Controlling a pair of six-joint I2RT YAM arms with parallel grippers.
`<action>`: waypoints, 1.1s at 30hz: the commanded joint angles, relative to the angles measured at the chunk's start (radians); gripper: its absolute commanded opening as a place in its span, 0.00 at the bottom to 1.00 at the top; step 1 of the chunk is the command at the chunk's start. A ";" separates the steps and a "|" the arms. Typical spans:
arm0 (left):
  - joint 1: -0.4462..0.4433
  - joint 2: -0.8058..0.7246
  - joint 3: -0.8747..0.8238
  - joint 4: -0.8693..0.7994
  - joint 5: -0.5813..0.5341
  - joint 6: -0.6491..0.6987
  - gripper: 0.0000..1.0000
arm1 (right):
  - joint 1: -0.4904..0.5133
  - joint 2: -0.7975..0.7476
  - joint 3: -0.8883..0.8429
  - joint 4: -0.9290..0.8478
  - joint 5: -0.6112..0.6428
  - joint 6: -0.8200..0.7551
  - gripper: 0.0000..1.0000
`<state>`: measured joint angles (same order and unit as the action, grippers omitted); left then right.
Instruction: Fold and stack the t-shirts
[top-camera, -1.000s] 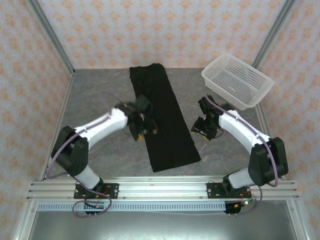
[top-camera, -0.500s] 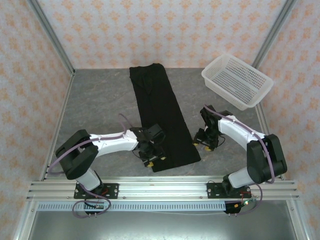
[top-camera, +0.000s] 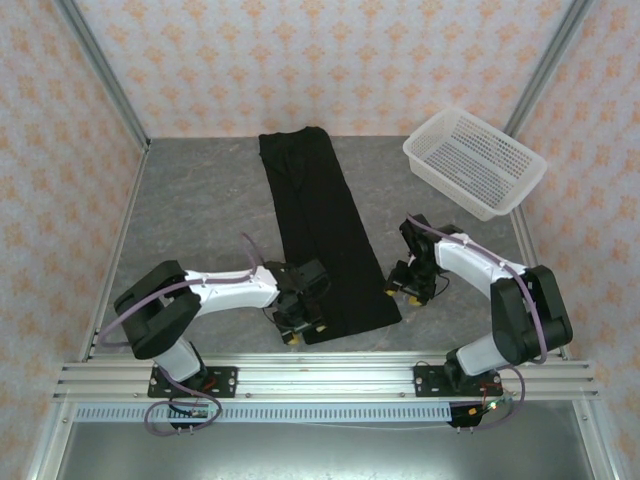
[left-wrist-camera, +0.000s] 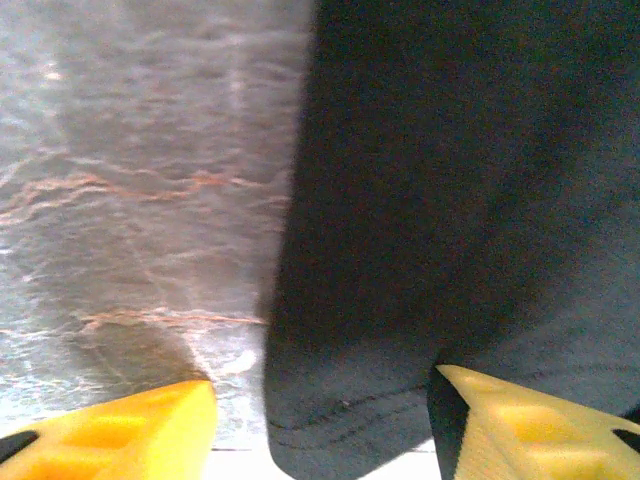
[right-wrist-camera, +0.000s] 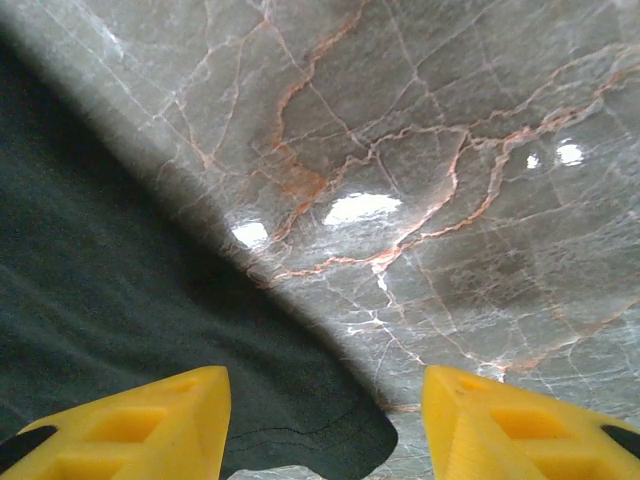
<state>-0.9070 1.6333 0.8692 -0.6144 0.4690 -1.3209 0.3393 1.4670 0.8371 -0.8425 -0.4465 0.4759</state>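
Note:
A black t-shirt (top-camera: 325, 235) lies folded into a long narrow strip from the back of the table down to the front, plain black side up. My left gripper (top-camera: 296, 327) is open over the strip's near left corner (left-wrist-camera: 340, 420), one yellow finger (left-wrist-camera: 120, 440) on the table, the other over cloth. My right gripper (top-camera: 402, 290) is open at the near right corner (right-wrist-camera: 350, 440), straddling the hem edge. The t-shirt (left-wrist-camera: 460, 200) and the t-shirt (right-wrist-camera: 120, 300) fill much of both wrist views.
A white mesh basket (top-camera: 474, 161) stands at the back right. Grey marble tabletop (top-camera: 200, 210) lies bare on either side of the strip. Patterned walls enclose the table on three sides, and a metal rail (top-camera: 320, 378) runs along the front.
The left gripper has swept from the middle of the strip down to its near left corner. The right gripper has moved slightly nearer, to the near right corner.

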 joint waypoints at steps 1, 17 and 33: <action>-0.009 0.057 0.016 0.034 -0.059 -0.011 0.42 | 0.000 -0.003 -0.010 -0.005 -0.003 -0.019 0.53; 0.114 -0.441 -0.350 -0.216 -0.211 -0.039 0.00 | 0.403 0.013 -0.006 0.065 -0.045 0.097 0.56; 0.135 -0.513 -0.409 -0.181 -0.158 0.011 0.00 | 0.687 0.154 0.014 0.289 -0.069 0.400 0.51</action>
<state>-0.7784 1.1198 0.4938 -0.7448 0.3149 -1.3331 1.0122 1.5967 0.8577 -0.6422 -0.5079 0.7734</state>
